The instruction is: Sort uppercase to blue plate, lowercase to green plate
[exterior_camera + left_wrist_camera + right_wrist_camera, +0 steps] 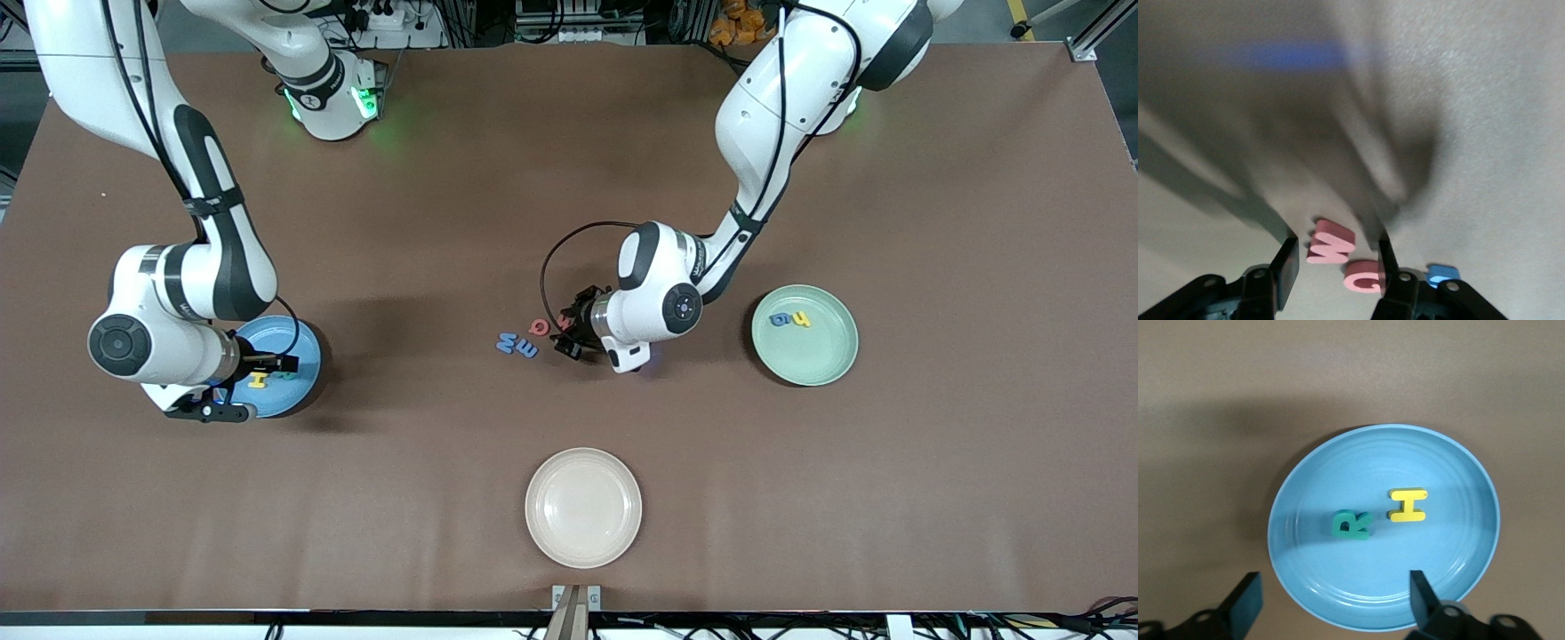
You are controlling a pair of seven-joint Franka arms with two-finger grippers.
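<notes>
Left gripper, fingers spread and empty, hangs low over the brown table at a cluster of letters near the table's middle. Between its fingertips lies the red w/m, touching neither; the red G sits just beside one finger.

Nearest the front camera, a cream-white plate stands alone with bare table all round it (wide room to move). Farther from the camera than that plate lie the blue M/W and blue m, side by side, next to the G.

Toward the left arm's end, the green plate holds the blue g and yellow h.

Toward the right arm's end, the right gripper hovers open and empty over the blue plate, which holds the green R and yellow H, slightly apart.
</notes>
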